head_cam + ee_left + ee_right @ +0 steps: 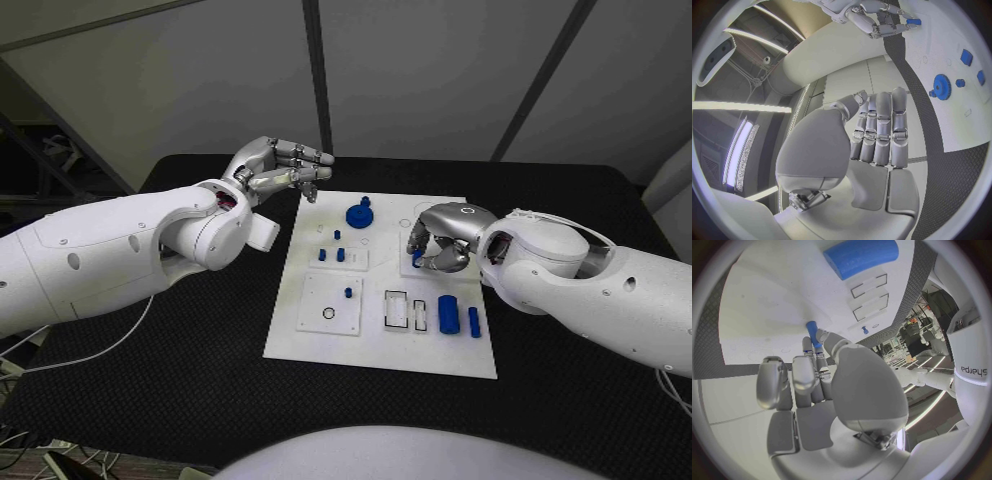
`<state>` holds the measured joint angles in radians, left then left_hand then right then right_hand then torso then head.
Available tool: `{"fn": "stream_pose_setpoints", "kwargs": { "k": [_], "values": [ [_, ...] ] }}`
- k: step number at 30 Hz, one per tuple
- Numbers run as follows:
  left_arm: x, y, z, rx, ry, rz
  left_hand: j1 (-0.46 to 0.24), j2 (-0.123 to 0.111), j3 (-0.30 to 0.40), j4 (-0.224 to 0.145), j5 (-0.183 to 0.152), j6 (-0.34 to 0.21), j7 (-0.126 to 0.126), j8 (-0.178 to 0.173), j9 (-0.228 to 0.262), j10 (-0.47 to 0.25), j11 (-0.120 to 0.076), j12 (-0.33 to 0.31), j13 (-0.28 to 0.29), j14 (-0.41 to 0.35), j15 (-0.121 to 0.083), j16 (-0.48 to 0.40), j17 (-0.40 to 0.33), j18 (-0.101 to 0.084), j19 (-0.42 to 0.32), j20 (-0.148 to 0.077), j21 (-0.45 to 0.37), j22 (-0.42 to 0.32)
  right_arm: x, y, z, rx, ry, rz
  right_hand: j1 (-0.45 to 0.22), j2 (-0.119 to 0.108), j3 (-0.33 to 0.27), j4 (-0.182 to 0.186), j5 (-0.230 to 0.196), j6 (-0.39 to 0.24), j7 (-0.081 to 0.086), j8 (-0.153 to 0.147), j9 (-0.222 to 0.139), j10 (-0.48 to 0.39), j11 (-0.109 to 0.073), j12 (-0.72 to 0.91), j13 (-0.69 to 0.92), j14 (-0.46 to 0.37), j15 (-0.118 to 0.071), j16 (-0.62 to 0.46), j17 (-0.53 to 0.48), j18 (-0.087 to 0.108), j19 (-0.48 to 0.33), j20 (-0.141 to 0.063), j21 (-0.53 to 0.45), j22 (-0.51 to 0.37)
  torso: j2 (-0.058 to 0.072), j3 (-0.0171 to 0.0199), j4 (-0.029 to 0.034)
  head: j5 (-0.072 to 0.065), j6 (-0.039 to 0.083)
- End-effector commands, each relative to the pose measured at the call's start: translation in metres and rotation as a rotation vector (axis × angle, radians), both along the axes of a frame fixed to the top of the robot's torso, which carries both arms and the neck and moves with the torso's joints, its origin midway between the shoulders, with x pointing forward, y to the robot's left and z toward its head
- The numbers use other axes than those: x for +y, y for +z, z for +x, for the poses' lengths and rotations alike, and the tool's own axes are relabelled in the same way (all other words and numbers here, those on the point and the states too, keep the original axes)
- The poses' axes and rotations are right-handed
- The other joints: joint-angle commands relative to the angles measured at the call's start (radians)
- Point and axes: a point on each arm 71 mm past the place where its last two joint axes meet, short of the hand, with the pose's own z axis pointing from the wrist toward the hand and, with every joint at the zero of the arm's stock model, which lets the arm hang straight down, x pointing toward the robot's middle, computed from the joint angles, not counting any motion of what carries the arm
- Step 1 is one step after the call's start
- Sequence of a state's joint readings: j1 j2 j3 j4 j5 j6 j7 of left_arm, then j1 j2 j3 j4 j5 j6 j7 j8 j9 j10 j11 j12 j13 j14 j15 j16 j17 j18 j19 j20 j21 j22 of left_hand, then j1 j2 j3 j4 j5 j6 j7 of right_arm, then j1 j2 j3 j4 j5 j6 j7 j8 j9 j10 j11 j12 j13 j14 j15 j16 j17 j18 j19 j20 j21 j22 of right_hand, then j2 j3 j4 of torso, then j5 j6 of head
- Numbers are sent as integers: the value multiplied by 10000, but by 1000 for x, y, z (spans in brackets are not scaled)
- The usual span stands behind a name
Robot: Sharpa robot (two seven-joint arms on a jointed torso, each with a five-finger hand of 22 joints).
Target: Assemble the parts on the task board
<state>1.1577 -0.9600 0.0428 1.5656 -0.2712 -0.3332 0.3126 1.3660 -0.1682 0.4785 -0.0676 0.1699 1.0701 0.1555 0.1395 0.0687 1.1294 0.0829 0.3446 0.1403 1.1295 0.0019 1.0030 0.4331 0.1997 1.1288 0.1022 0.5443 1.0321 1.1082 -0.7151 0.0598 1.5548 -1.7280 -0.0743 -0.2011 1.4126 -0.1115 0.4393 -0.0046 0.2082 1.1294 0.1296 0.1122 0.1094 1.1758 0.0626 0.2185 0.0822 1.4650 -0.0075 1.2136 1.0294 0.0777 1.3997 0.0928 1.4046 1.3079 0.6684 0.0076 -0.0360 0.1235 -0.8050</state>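
Judged about midway: on the task board [378, 345], several small blue pegs [330, 255] already upright in the raised white plate left of the right hand [440, 243], another small peg [348, 292] standing in the plate nearer the robot beside an unfilled round hole, and a blue gear [359, 215] seated toward the far edge of the board. Still loose, by the look of it: a blue cylinder [449, 314] and a slimmer blue pin [475, 322] lying flat beside two open rectangular slots [405, 309] on the near side of that hand.

Right hand over the board's middle, pinching a small blue peg [812, 332] at the fingertips, tip pointed down at the white surface; contact with the board impossible to confirm. Left hand [277, 165] off the board's far left corner, fingers close together and nothing in them, in the left wrist view lying straight side by side [879, 127].

Hard to make out: which hole the held peg is meant for, hidden under the right hand in the head view; whether the standing pegs are fully seated
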Motion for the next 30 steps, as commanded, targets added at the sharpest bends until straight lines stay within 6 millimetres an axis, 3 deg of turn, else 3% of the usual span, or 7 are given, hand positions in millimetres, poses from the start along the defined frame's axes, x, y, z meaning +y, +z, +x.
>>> {"fn": "stream_pose_setpoints", "kwargs": {
  "k": [1,19,30],
  "values": [
    [-1,2,0,-95,-38,-58,-4,102,-65,-12,9,-73,-18,56,-12,-60,-17,69,15,-12,44,-40,-11,-184,-30,18,-52,-8,0,-1,0,-91,-27,-203,45,71,11,-55,1,80,0,49,11,52,-6,28,17,194,-93,54,10,-197,61,15,59,431,-7,7,-7,0,9],
    [-1,1,1,-77,-20,-50,2,136,-64,-12,11,-107,-3,56,-13,-110,-4,92,23,-24,53,-38,-12,-183,-32,24,-62,-12,-1,24,-17,-1408,72,1632,77,124,-10,-90,64,185,11,84,43,193,-20,-5,55,213,-108,143,105,-236,170,-7,179,588,-25,4,-7,-23,95],
    [-1,1,2,-89,-33,-61,2,136,-64,-12,11,-107,-3,56,-13,-110,-4,92,23,-24,53,-38,-12,-183,-32,24,-62,-12,15,38,-36,-1626,742,2839,76,118,-13,-110,241,173,35,61,45,209,-1,-66,67,229,-98,214,185,-259,234,-9,253,683,-10,-4,4,-24,185]
  ]
}}
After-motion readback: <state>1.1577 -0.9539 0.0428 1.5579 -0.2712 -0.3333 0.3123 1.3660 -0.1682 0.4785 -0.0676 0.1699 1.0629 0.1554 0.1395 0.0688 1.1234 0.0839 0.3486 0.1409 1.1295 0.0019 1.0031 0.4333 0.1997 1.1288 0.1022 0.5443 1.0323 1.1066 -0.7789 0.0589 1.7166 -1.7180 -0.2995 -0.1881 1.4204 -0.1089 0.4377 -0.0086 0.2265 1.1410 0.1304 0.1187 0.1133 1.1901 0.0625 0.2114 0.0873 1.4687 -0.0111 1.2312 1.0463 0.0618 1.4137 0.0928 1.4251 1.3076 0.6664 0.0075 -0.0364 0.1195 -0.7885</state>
